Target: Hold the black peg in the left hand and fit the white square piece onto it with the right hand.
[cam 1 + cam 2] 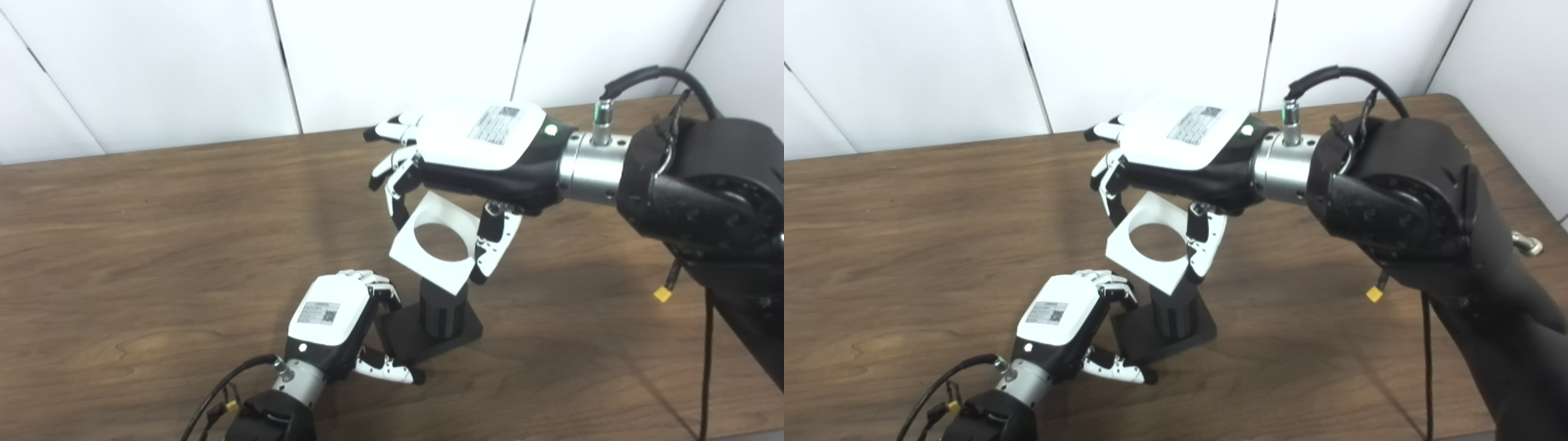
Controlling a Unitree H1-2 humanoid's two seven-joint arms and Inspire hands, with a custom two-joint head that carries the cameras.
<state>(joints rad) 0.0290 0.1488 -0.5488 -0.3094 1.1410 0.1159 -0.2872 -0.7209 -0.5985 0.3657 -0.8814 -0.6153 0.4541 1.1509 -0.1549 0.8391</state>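
Note:
A black peg (pixel 442 313), a short cylinder on a flat square base, stands on the wooden table (pixel 153 245) near the front middle. My left hand (pixel 334 318) is part open at the base's left edge, with the fingers on top and the thumb along the front. My right hand (pixel 478 147) is shut on the white square piece (pixel 441 274), which has a round hole, pinching it between fingers and thumb. The piece hangs tilted just above the peg, and its lower corner covers the peg's top. It also shows in the right eye view (pixel 1151 269).
White wall panels (pixel 398 55) stand along the table's far edge. My right forearm (pixel 1427 202) reaches over the table's right side, with a black cable and a yellow tag (pixel 661 294) hanging below it. The table's right corner (pixel 1451 101) is rounded.

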